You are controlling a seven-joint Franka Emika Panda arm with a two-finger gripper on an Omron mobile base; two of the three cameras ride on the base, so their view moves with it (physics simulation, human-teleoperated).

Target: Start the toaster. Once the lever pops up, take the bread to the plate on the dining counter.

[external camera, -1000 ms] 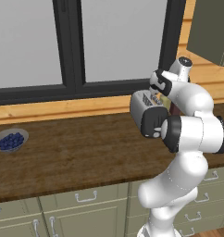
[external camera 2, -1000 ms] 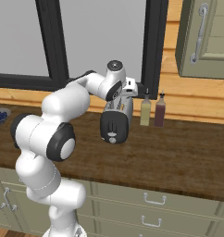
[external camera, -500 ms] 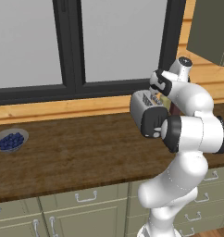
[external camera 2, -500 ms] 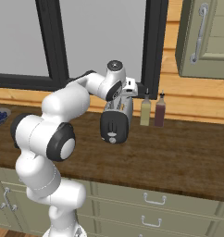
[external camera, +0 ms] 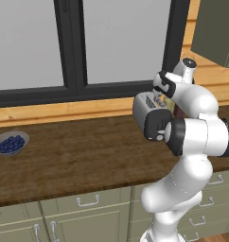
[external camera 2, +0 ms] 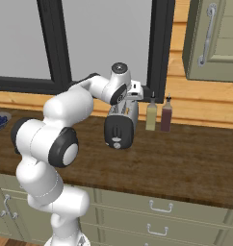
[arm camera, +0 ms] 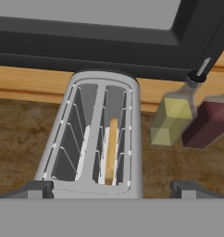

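The silver-grey toaster [external camera: 152, 116] [external camera 2: 121, 127] stands on the wood counter below the window. Its end face with the dark round patch faces the counter's front. In the hand view I look down into the toaster [arm camera: 100, 134]. The bread [arm camera: 111, 148] stands on edge, low in the right slot, and the left slot is empty. My gripper [arm camera: 111, 190] hangs open just above the toaster's top, a fingertip [arm camera: 37, 187] out past each side. From the base cameras the hand [external camera: 164, 87] [external camera 2: 128, 93] sits over the toaster's rear. The plate and the dining counter are out of view.
Two bottles, one yellow [external camera 2: 151, 114] [arm camera: 171, 118] and one dark red [external camera 2: 166, 115] [arm camera: 206, 122], stand close to the toaster's right. A bowl of blueberries [external camera: 10, 143] sits far left on the counter [external camera: 78, 156]. A wall cabinet [external camera 2: 214, 38] hangs above at the right.
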